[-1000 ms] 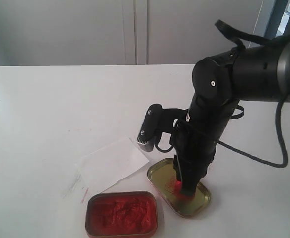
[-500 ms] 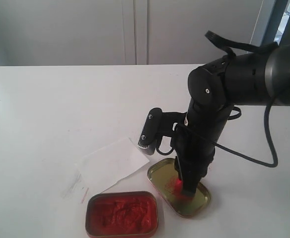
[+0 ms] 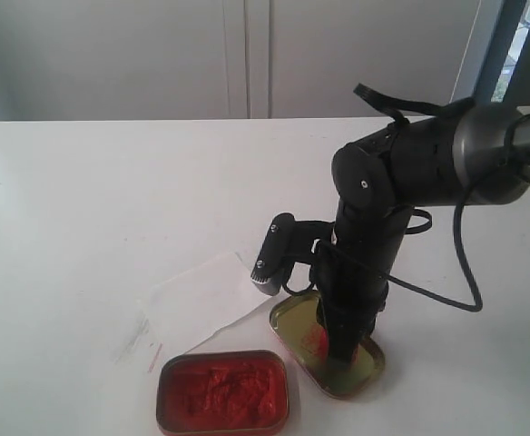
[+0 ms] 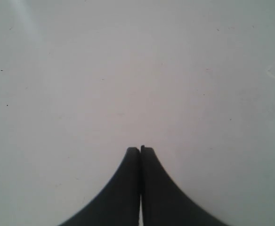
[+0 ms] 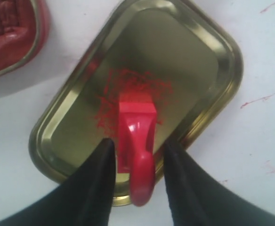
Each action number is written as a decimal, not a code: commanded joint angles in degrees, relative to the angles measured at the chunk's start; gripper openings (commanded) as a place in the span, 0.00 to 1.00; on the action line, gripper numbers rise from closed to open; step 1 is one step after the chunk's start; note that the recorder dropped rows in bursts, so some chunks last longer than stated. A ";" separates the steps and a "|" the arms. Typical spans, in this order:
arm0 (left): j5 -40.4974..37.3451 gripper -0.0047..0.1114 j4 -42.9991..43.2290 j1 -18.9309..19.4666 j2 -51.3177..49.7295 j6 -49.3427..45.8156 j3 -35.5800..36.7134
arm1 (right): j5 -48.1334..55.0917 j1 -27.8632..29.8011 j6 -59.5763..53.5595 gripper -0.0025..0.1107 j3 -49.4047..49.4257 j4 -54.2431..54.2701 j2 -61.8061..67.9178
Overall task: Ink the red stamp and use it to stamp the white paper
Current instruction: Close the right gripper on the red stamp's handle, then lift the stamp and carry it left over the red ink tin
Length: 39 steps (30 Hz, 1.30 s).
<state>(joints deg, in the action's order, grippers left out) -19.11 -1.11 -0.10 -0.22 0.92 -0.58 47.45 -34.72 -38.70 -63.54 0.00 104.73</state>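
Since the earlier frame the right arm's big upper joint has swung left and lower in the exterior view, its cable loop (image 3: 460,282) following, while the right hand (image 3: 334,350) has kept its place over the gold lid (image 3: 292,318) in the lower middle of the frame.

That hand (image 5: 140,143) is part open: its two black fingers (image 5: 97,183) stand on either side of the red stamp (image 5: 136,117), and a sliver of lid shows between the stamp and one finger. The red stamp (image 3: 317,340) sits base-down on the smeared middle of the gold lid (image 5: 175,56), knob towards the wrist camera, with red specks spread around its base.

Just beside the lid, at the bottom edge left of it, lies the tin of lumpy red ink paste (image 3: 223,392); the right wrist view catches one corner of it (image 5: 10,33). The white paper (image 3: 209,298) lies above the tin, left of the lid, one corner close to the lid's rim. All of it rests on the white counter (image 3: 111,200).

The left hand (image 4: 140,149) is clenched, fingertips pressed together with nothing between them, over bare counter
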 commanded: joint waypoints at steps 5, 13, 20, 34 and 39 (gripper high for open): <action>-0.43 0.04 -0.11 0.00 0.22 0.13 0.58 | -0.17 -0.06 0.55 0.32 -0.34 0.00 0.01; -0.43 0.04 -0.11 0.00 0.22 0.13 0.58 | -1.79 -0.06 0.54 0.32 1.61 0.00 0.01; -0.43 0.04 -0.11 0.00 0.22 0.13 0.58 | -3.03 -0.06 0.63 0.32 1.73 0.00 0.24; -0.43 0.04 -0.11 0.00 0.22 0.13 0.58 | -2.81 -0.06 1.50 0.26 1.73 0.00 1.26; -0.43 0.04 -0.11 0.00 0.22 0.13 0.58 | -2.81 -0.06 1.50 0.13 1.73 0.00 1.26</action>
<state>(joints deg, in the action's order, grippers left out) -19.11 -1.11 -0.10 -0.22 0.92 -0.58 44.62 -34.72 -37.55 -62.13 0.00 105.96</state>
